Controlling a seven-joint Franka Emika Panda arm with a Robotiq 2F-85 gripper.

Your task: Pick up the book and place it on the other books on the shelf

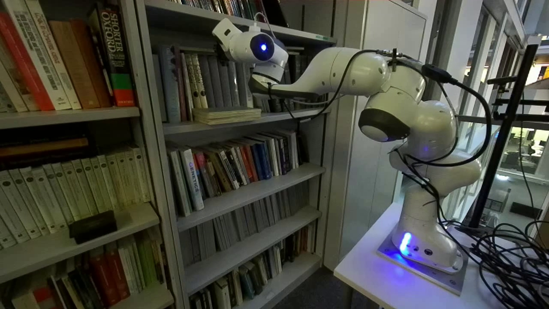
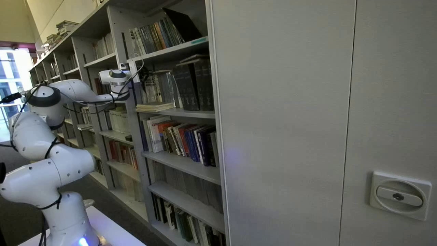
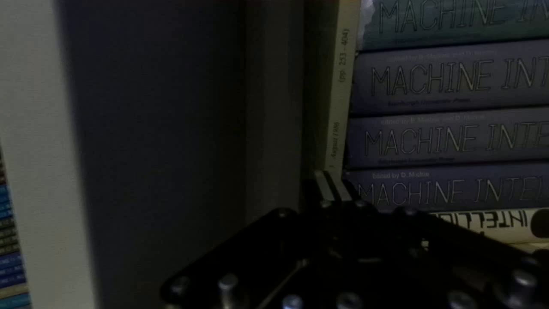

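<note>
The book [image 3: 343, 77] lies flat on top of the other books [image 3: 429, 141], its pale lettered spine running up the wrist view. It shows as a thin edge above the row [image 1: 198, 49] in an exterior view. The other books stand upright on the grey shelf [image 1: 182, 128]. My gripper [image 3: 332, 184] has its fingertips close together, with only a narrow dark gap and nothing visible in it. The fingertips overlap the end of the book's spine in the wrist view; I cannot tell whether they touch it. In both exterior views the fingers are dark and partly hidden by the wrist.
A stack of flat tan books [image 1: 227, 115] lies on the shelf in front of the row, below my wrist. The shelf board above [image 1: 257, 21] is close over the hand; its edge [image 3: 38, 150] shows in the wrist view. Large dark volumes [image 2: 193, 85] stand farther along.
</note>
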